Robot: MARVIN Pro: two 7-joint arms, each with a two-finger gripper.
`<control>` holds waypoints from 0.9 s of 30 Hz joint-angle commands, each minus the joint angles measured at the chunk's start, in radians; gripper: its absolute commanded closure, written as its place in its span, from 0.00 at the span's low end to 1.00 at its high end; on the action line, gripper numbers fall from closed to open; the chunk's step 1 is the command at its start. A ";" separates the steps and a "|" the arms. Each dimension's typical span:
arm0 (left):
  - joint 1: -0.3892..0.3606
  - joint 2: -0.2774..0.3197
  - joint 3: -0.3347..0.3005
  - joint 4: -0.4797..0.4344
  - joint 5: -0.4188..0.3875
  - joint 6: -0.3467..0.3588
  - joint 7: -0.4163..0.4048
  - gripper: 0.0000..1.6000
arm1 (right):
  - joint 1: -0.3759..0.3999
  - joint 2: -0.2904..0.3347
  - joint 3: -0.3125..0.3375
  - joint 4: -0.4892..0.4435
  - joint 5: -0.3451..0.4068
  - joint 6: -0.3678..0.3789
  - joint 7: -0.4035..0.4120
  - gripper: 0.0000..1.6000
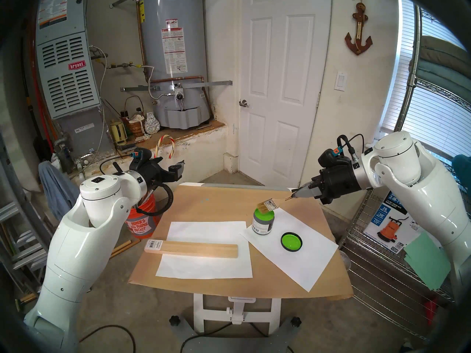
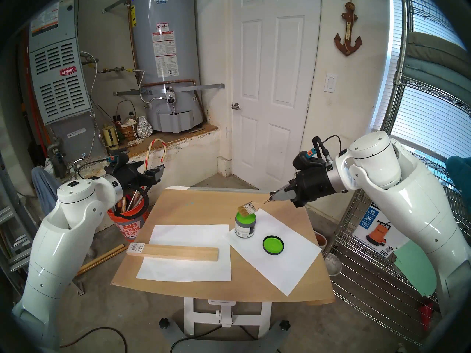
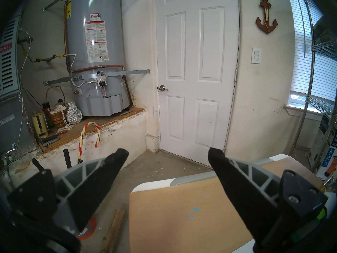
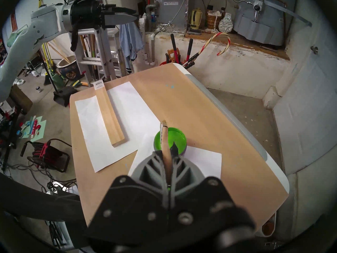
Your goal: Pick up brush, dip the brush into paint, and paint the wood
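Paper-covered bench: right gripper, fingers clamped on brush, is hovering over paint; lower bristles straight, shallow; left gripper fingers apart.

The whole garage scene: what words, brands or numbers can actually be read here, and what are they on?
"bryant": badge on the furnace.
"HOMER'S ALL-PURPOSE BUCKET": orange bucket.
"2-IN-1", "26", "130", "1/2": pump box on the wire shelf.
Too small or blurred to read: water heater stickers, barcode sticker on the wood, print on the brush handle, paint jar label.
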 commanded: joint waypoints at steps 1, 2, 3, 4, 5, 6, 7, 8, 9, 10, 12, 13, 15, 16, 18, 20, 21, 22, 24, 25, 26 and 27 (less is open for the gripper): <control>-0.009 0.002 -0.009 -0.017 -0.002 -0.003 0.000 0.00 | 0.034 -0.034 -0.009 0.008 -0.021 -0.007 -0.017 1.00; -0.009 0.002 -0.009 -0.017 -0.002 -0.003 0.000 0.00 | 0.037 -0.040 -0.011 0.012 -0.025 -0.009 -0.023 1.00; -0.009 0.002 -0.009 -0.017 -0.002 -0.003 0.000 0.00 | 0.040 -0.044 -0.015 0.015 -0.028 -0.009 -0.023 1.00; -0.009 0.002 -0.009 -0.017 -0.002 -0.003 0.000 0.00 | 0.043 -0.047 -0.017 0.018 -0.031 -0.010 -0.024 1.00; -0.009 0.002 -0.009 -0.017 -0.002 -0.003 0.000 0.00 | 0.046 -0.050 -0.019 0.020 -0.033 -0.009 -0.024 1.00; -0.009 0.002 -0.009 -0.017 -0.002 -0.003 0.000 0.00 | 0.049 -0.052 -0.021 0.022 -0.035 -0.009 -0.024 1.00; -0.009 0.002 -0.009 -0.017 -0.002 -0.003 0.000 0.00 | 0.052 -0.054 -0.023 0.023 -0.037 -0.009 -0.024 1.00; -0.009 0.002 -0.009 -0.017 -0.002 -0.003 0.000 0.00 | 0.055 -0.055 -0.025 0.025 -0.040 -0.008 -0.023 1.00; -0.009 0.002 -0.009 -0.017 -0.002 -0.003 0.000 0.00 | 0.058 -0.056 -0.026 0.027 -0.042 -0.007 -0.023 1.00; -0.009 0.002 -0.009 -0.017 -0.002 -0.003 0.000 0.00 | 0.061 -0.058 -0.027 0.031 -0.044 -0.007 -0.024 1.00; -0.009 0.002 -0.009 -0.017 -0.002 -0.003 0.000 0.00 | 0.065 -0.060 -0.027 0.040 -0.050 -0.010 -0.025 1.00; -0.009 0.002 -0.009 -0.017 -0.002 -0.003 0.000 0.00 | 0.066 -0.061 -0.027 0.045 -0.053 -0.011 -0.025 1.00; -0.009 0.002 -0.009 -0.017 -0.002 -0.003 0.000 0.00 | 0.068 -0.064 -0.027 0.056 -0.056 -0.015 -0.023 1.00; -0.009 0.002 -0.009 -0.017 -0.002 -0.003 0.000 0.00 | 0.069 -0.065 -0.026 0.058 -0.058 -0.014 -0.026 1.00; -0.009 0.002 -0.009 -0.017 -0.002 -0.003 0.000 0.00 | 0.072 -0.066 -0.027 0.064 -0.062 -0.014 -0.021 1.00; -0.009 0.002 -0.009 -0.017 -0.002 -0.003 0.000 0.00 | 0.075 -0.068 -0.037 0.075 -0.074 -0.020 -0.020 1.00; -0.009 0.002 -0.009 -0.017 -0.002 -0.003 0.000 0.00 | 0.075 -0.070 -0.040 0.079 -0.077 -0.020 -0.017 1.00; -0.009 0.002 -0.009 -0.017 -0.002 -0.003 0.000 0.00 | 0.073 -0.071 -0.042 0.081 -0.080 -0.023 -0.017 1.00; -0.009 0.002 -0.009 -0.017 -0.002 -0.003 0.000 0.00 | 0.073 -0.075 -0.048 0.090 -0.087 -0.029 -0.013 1.00; -0.009 0.002 -0.009 -0.017 -0.002 -0.003 0.000 0.00 | 0.073 -0.077 -0.053 0.095 -0.092 -0.034 -0.013 1.00; -0.009 0.002 -0.009 -0.017 -0.002 -0.003 0.000 0.00 | 0.074 -0.079 -0.054 0.095 -0.094 -0.033 -0.012 1.00; -0.009 0.002 -0.009 -0.017 -0.002 -0.003 0.000 0.00 | 0.077 -0.079 -0.057 0.094 -0.099 -0.032 -0.009 1.00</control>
